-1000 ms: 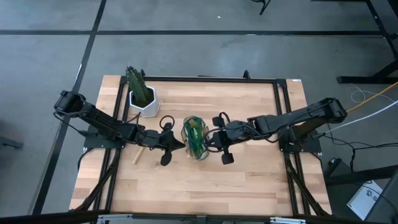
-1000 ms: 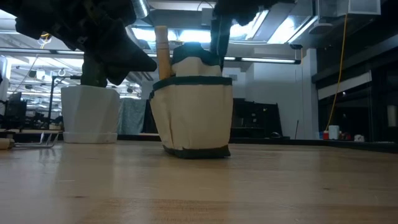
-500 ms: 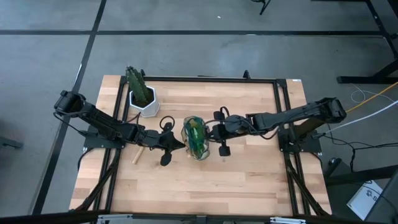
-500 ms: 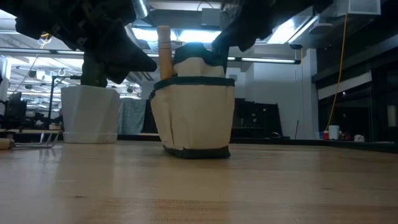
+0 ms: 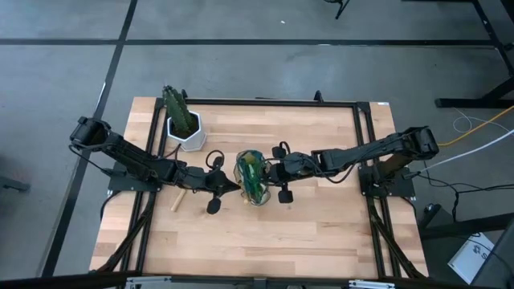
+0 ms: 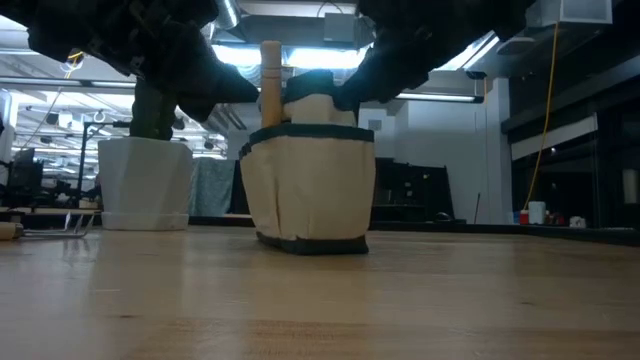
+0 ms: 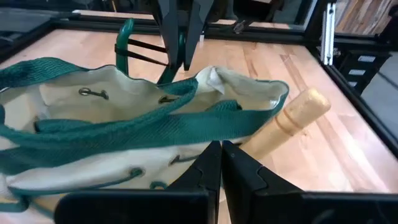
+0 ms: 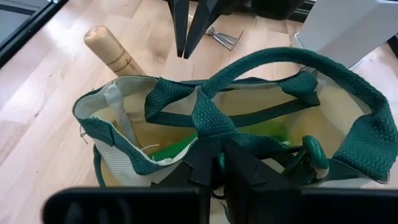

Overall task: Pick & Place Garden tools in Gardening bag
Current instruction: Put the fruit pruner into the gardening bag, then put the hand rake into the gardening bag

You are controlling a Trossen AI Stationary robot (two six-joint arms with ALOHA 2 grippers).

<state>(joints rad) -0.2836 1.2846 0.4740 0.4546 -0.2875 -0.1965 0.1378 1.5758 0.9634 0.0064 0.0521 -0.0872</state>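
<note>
A white pot [image 5: 185, 131] with a green spiky plant stands near the back left of the tabletop [image 5: 321, 233]. The left hand [image 5: 233, 185] is clenched tight with nothing in it, right beside the gardening bag [image 5: 250, 177]. The bag sits upright in the middle, with a wooden handle [image 6: 270, 68] sticking up from it. The right hand [image 5: 269, 173] is pinched on the bag's green loop [image 8: 249, 81].

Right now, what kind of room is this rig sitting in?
Probably a lab or workshop: a wooden worktable in a black metal frame, grey concrete floor with cables, and ceiling strip lights beyond the gardening bag.
</note>
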